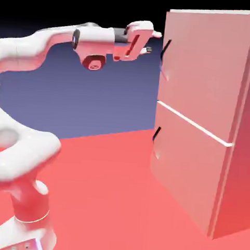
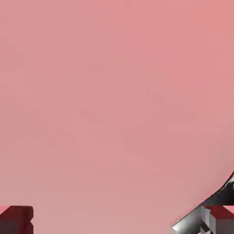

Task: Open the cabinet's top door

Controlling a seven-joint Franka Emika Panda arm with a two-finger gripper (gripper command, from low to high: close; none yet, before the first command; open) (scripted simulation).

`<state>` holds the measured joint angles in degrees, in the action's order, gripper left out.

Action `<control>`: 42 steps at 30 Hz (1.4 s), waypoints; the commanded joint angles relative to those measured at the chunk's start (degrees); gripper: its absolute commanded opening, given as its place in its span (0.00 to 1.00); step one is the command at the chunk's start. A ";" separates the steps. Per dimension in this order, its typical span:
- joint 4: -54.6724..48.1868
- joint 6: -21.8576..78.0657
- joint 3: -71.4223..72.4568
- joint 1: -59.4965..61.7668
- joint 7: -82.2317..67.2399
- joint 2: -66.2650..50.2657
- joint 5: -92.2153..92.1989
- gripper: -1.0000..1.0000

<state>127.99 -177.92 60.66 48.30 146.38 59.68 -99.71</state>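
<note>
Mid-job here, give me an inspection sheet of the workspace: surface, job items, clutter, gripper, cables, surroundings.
Surface: flat, plain red floor, nothing seen lying on it.
Job's things: tall pale-pink box cabinet; flat pale-pink upper door looks closed, its short black bar handle near the edge facing the arm; lower door also looks closed.
Clutter: nothing seen.
Gripper: open, nothing held, before the upper handle; in the hand view the handle shows by one fingertip.
Cables: nothing seen.
Surroundings: plain blue-violet backdrop, black above.
</note>
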 commanded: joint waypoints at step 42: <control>33.36 65.29 -18.44 2.28 15.24 41.34 -25.80 0.00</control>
<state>161.34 -112.70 42.21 50.58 161.65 101.00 -125.41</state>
